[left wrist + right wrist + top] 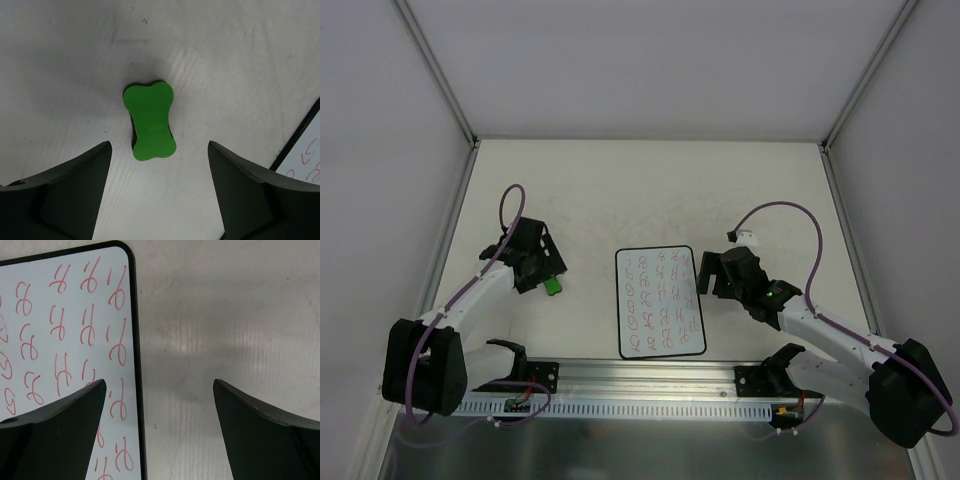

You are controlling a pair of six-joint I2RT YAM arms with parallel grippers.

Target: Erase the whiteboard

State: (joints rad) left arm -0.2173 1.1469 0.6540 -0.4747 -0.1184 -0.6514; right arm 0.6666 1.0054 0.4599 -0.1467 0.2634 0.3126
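Note:
The whiteboard (660, 302) lies flat on the table's middle, black-edged, covered with rows of red scribbles. A small green eraser (552, 286) lies on the table left of it. My left gripper (544, 272) is open and hovers over the eraser; in the left wrist view the eraser (150, 121) sits just ahead of the spread fingers (75, 180), untouched, and the whiteboard's corner (307, 155) shows at right. My right gripper (710, 272) is open and empty above the whiteboard's right edge (65, 340); its left finger (65, 420) overlaps the board.
The cream tabletop (650, 190) is enclosed by white walls with metal frame posts at the back corners. A slotted metal rail (650, 390) runs along the near edge between the arm bases.

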